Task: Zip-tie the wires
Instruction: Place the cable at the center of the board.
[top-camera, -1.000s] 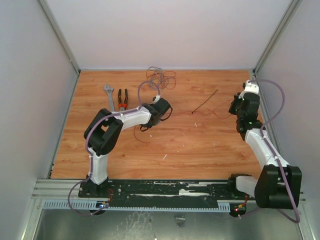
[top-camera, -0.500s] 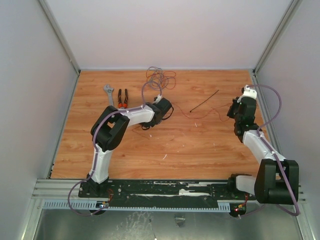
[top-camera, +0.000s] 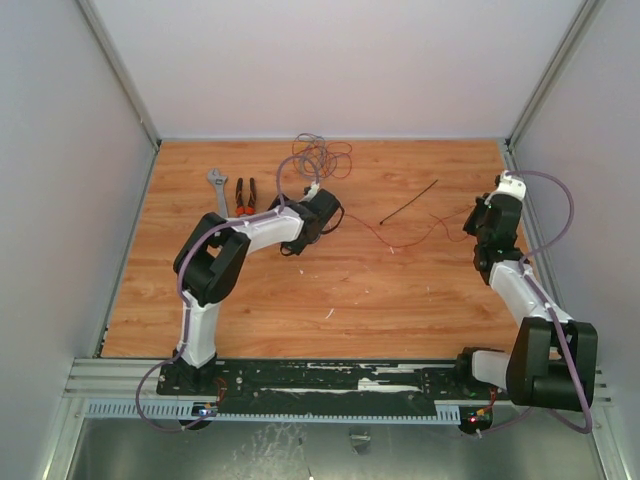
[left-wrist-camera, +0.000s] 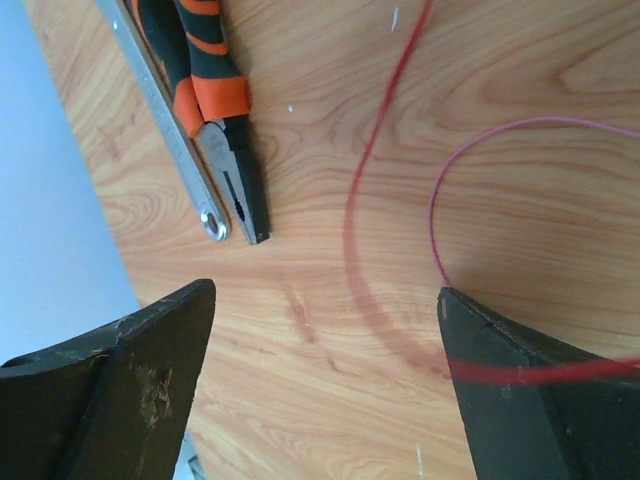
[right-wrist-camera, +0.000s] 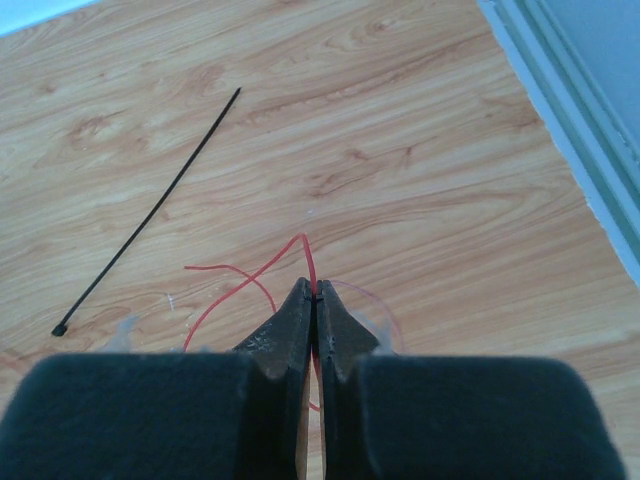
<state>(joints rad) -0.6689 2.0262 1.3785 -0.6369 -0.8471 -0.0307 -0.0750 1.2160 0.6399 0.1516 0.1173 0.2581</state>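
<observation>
Right gripper was clamped down hard at the bottom centre of its wrist view, fingers pressed together on one red strand that looped away to the left across the wooden table. The zip tie lay flat and untouched, slanting through the upper left of that frame, apart from the fingertips. Overhead, the main bunch of wires sat at the top centre, just above the left gripper. That one stood wide open, nothing between its fingers, a blurred red loop crossing its right-hand finger. Pliers and a wrench lay side by side, upper left of its view.
</observation>
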